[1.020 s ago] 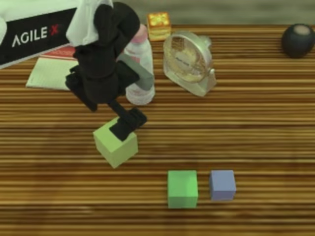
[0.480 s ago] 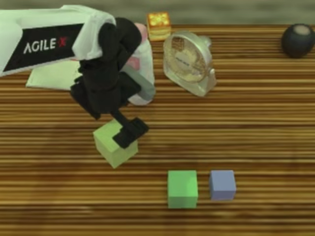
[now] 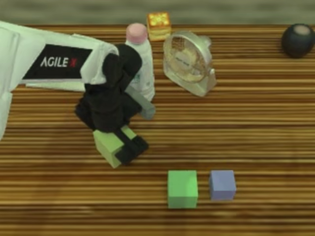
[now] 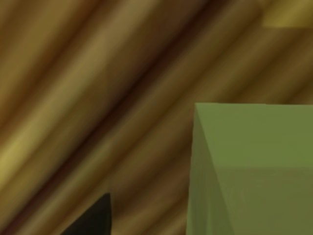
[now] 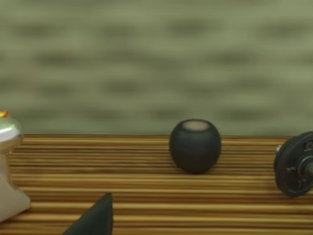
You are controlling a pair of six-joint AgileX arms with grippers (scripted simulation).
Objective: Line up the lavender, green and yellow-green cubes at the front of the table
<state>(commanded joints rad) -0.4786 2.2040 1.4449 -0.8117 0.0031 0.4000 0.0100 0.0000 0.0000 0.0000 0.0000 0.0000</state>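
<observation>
Lime cube (image 3: 107, 142) directly under left gripper (image 3: 129, 147), fingers straddling it, grip not confirmable | green cube (image 3: 182, 189), lavender cube (image 3: 222, 185) well off toward front-right | right arm unseen

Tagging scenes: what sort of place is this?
Likely a rendered tabletop test scene, not a real room: a striped wooden table with plain cubes, a small fan, a bottle, and a blurred blank backdrop.
</observation>
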